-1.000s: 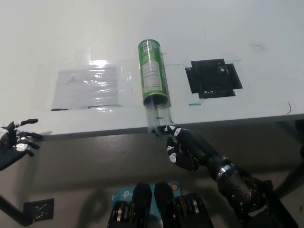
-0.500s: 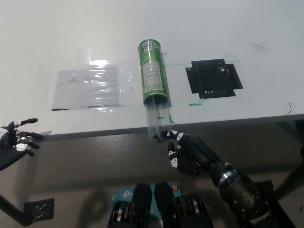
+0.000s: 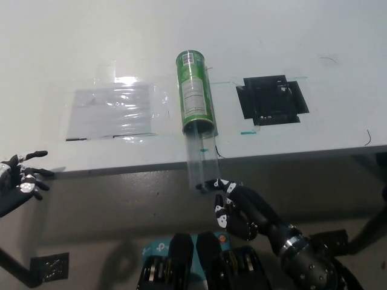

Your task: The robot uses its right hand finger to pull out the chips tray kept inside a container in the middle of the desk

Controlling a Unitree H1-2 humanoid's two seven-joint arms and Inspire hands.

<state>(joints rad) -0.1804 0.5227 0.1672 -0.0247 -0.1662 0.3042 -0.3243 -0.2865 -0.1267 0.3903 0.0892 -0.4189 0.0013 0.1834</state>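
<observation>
A green chips can (image 3: 195, 92) lies on its side in the middle of the white desk (image 3: 254, 36), mouth toward me. A clear tray (image 3: 203, 158) sticks out of the mouth and past the desk's front edge. My black right hand (image 3: 239, 205) is below that edge, one finger hooked on the tray's near end and the others curled; I cannot tell whether any chips lie in the tray. My black left hand (image 3: 19, 180) rests at the far left below the desk, fingers apart, holding nothing.
A clear plastic sheet (image 3: 112, 109) lies flat left of the can. A black square mat (image 3: 271, 99) sits to the can's right, with green tape marks near it. The desk's front edge (image 3: 121, 167) runs across the middle of the view.
My right hand has drawn back toward me, and the clear tray has slid further out of the can, now overhanging the desk edge. The left hand has stayed put.
</observation>
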